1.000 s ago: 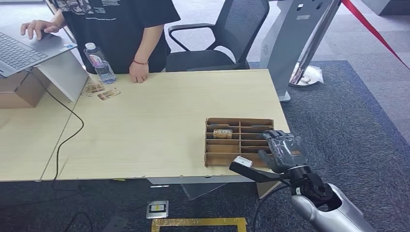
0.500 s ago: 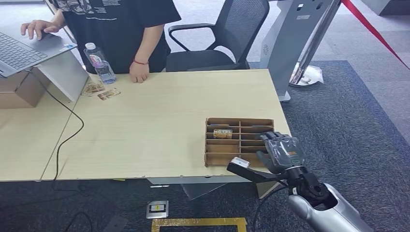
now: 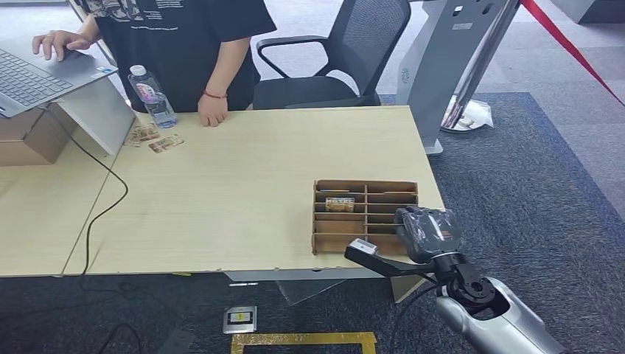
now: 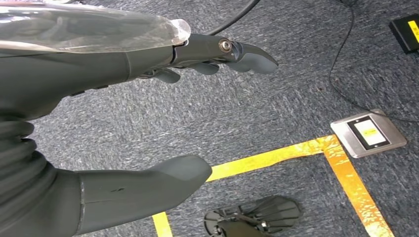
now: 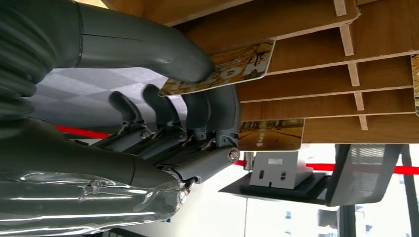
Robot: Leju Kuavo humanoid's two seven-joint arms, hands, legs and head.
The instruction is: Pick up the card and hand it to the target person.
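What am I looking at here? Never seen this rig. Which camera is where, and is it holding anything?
It is a humanoid robot with two silver arms ending in many-fingered hands. The head view looks forward and down at a pale wooden table. Near its front edge lies a brown cardboard divider tray with a printed card in one slot. Far left are a plastic water bottle, two loose cards and a grey laptop; a person in a black T-shirt stands behind the table.

The right wrist view sits behind the right hand, at the tray: its thumb and fingers pinch a yellow printed card. The left wrist view shows the left hand holding nothing, over grey carpet with yellow floor tape.
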